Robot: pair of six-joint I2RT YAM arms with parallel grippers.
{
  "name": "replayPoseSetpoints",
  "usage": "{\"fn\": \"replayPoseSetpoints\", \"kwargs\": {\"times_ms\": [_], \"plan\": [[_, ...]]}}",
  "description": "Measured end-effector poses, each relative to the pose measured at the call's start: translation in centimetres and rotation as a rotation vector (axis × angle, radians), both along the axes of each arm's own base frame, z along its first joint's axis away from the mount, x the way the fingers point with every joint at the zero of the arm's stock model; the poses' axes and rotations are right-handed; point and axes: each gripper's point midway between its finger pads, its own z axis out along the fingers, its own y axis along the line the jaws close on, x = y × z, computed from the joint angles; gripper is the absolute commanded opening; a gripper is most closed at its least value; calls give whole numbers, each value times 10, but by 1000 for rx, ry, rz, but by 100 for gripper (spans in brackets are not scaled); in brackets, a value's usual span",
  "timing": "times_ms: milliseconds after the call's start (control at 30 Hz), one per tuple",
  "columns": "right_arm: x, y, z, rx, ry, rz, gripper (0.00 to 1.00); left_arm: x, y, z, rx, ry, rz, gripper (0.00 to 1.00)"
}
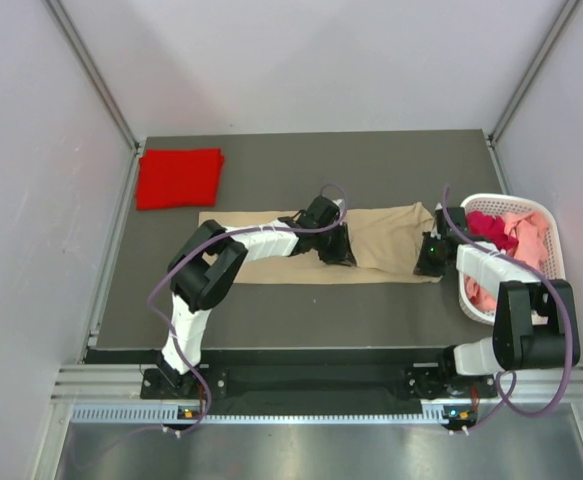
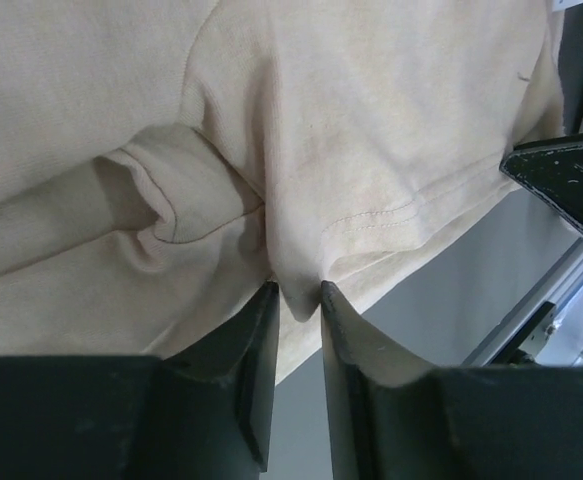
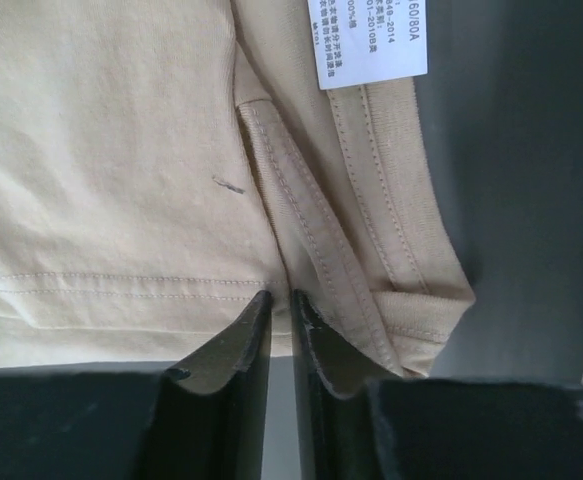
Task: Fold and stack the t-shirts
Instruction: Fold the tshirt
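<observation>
A tan t-shirt lies as a long folded strip across the middle of the table. My left gripper sits at its near edge, around the strip's middle. In the left wrist view that gripper is shut on a pinched bulge of the tan t-shirt. My right gripper is at the strip's right near corner. There it is shut on the hem of the tan t-shirt, beside the collar and a white label. A folded red t-shirt lies at the back left.
A white slotted basket stands at the right edge of the table, partly under my right arm. It holds a crumpled pink t-shirt and a darker red one. Grey walls enclose the table on three sides.
</observation>
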Motion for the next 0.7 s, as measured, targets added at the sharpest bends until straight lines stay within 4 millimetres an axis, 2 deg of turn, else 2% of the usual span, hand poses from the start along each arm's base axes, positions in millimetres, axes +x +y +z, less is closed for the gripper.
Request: {"fn": "replayPoseSetpoints", "kwargs": {"times_ms": [33,100,300,533,700], "plan": [[1,0,0,0,-4,1,9,0,-1,1,-4,1,-1,11],[2,1,1,4,-7,-4,0,0,-2,2,-13,5,-2,1],[0,3,4,15,-10,2,0,0,-5,7,-22,12,-9,0],[-3,5,26,29,-64,17,0,11,-8,23,-2,-16,2,0],[-8,7,28,38,-66,23,0,7,4,13,67,7,17,0]]}}
